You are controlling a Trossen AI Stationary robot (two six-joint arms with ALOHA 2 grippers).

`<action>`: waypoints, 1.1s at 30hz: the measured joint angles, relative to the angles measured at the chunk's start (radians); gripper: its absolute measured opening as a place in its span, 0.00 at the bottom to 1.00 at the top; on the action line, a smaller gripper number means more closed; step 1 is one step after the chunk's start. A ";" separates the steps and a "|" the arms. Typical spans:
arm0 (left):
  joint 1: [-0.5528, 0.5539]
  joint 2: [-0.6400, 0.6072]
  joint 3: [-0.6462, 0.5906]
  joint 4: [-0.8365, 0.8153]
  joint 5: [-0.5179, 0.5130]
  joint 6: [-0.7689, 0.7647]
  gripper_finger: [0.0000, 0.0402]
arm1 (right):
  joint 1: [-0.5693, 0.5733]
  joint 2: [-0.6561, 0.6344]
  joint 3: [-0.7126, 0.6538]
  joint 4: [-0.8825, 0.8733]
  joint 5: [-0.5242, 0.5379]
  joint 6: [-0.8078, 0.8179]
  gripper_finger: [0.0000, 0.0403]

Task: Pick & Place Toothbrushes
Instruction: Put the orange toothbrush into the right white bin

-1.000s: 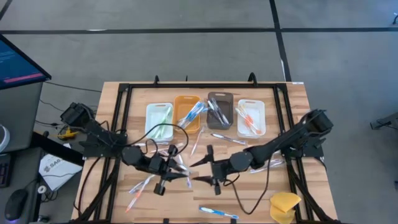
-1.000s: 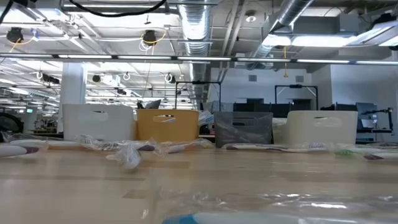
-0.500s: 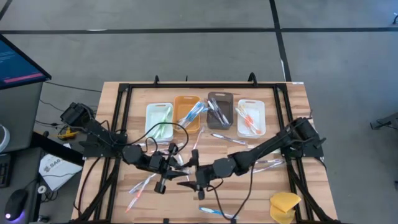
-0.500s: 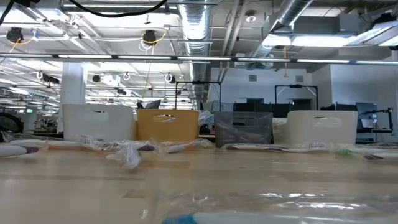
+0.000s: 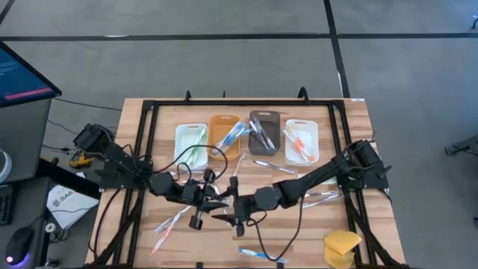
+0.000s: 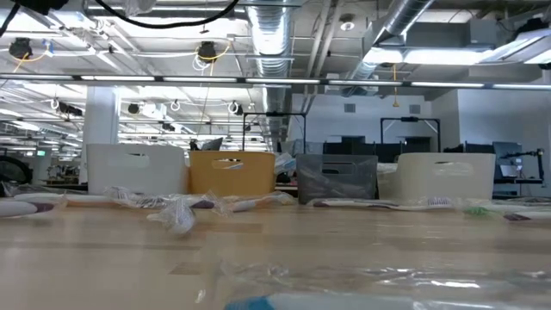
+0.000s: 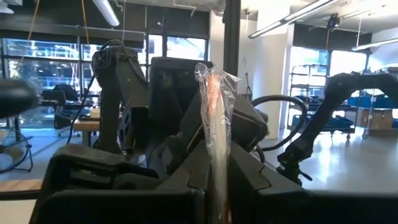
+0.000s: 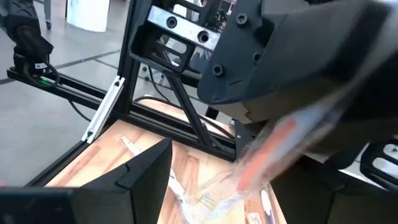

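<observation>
An orange-handled toothbrush in a clear wrapper sits in my left gripper, which is shut on it above the middle of the table. My right gripper faces it from the table's right and is open. Its fingers stand on either side of the wrapped toothbrush; whether they touch it I cannot tell. More wrapped toothbrushes lie flat on the wood. Others lie in the bins at the far side. My left gripper pinches the wrapped toothbrush between its two fingers, low on the handle. The rest of the brush rises past the fingertips to the wrapper's crumpled end. The toothbrush is lifted clear of the table.
A white bin, an orange bin, a grey bin and a second white bin stand in a row at the far side. A yellow sponge-like lump lies at the near right corner. Black frame rails border the table.
My right gripper has moved toward the table's left, up to my left gripper and the toothbrush it holds. The left gripper has kept its hold and stayed in place.
</observation>
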 joint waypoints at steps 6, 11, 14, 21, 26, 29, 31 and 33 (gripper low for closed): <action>0.000 0.000 0.000 0.006 0.000 0.021 0.04 | 0.000 0.000 0.000 -0.018 0.000 0.002 0.62; 0.003 0.000 0.000 0.004 0.001 0.022 0.04 | 0.000 0.000 0.000 -0.018 0.000 0.000 0.57; 0.004 0.000 0.000 0.001 0.010 0.022 0.04 | -0.001 -0.001 0.000 -0.019 0.000 -0.013 0.49; 0.003 0.012 0.000 0.000 0.026 0.023 0.04 | -0.007 -0.002 0.000 -0.025 0.003 -0.023 0.15; 0.003 0.012 0.000 -0.010 0.052 0.029 0.06 | -0.006 -0.002 0.000 -0.038 0.026 0.003 0.06; 0.003 0.012 0.000 -0.021 0.063 0.024 0.07 | -0.004 -0.002 0.000 -0.057 0.072 0.002 0.08; 0.003 0.012 -0.001 -0.025 0.063 0.025 0.09 | -0.003 -0.003 0.000 -0.074 0.083 0.002 0.05; 0.007 0.012 -0.001 -0.022 0.064 0.025 0.12 | 0.004 -0.003 0.000 -0.097 0.101 0.003 0.04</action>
